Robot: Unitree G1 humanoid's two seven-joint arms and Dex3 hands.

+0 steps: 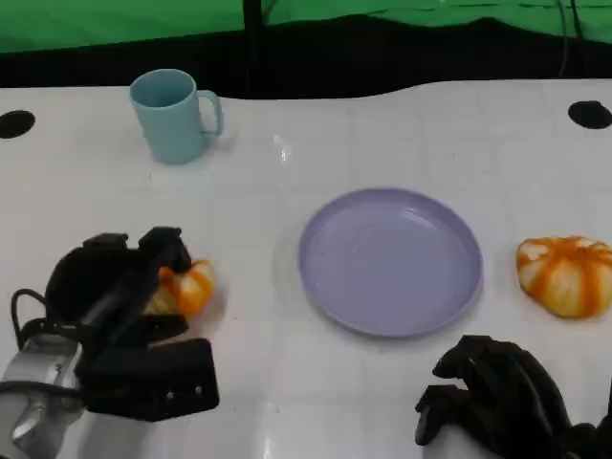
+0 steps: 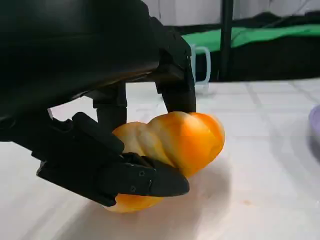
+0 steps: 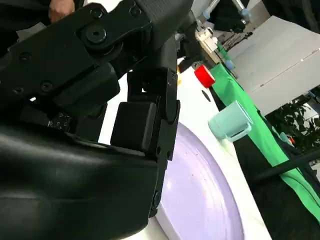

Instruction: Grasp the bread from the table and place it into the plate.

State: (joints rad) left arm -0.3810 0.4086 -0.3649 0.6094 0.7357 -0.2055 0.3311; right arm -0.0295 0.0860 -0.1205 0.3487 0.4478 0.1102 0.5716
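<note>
Above the table left of the plate, the left hand has its fingers closed around the bread, just lifted. Carrying and placing remain. The right hand rests curled, holding nothing.

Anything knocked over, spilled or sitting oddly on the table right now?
Nothing stands out. The light blue plastic mug is upright, the lavender round plate lies flat and bare, and a second orange bread roll sits right of it. The left hand grips the orange twisted bread.
</note>
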